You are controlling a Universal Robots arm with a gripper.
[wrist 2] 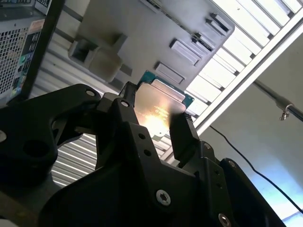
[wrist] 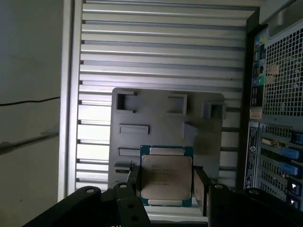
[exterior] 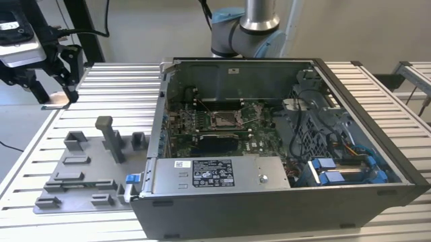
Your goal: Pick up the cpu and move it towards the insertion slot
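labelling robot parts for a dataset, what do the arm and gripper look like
The arm is a silver-grey tube with a grey joint and a pale blue cap. The gripper is matte black, with angular linked fingers fastened by silver screws.

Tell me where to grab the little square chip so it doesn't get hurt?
By two opposite thin edges, coming in from the sides. The cpu is flat and thin, so an edge grip leaves its broad faces free. In the first wrist view the gripper pinches it exactly that way.
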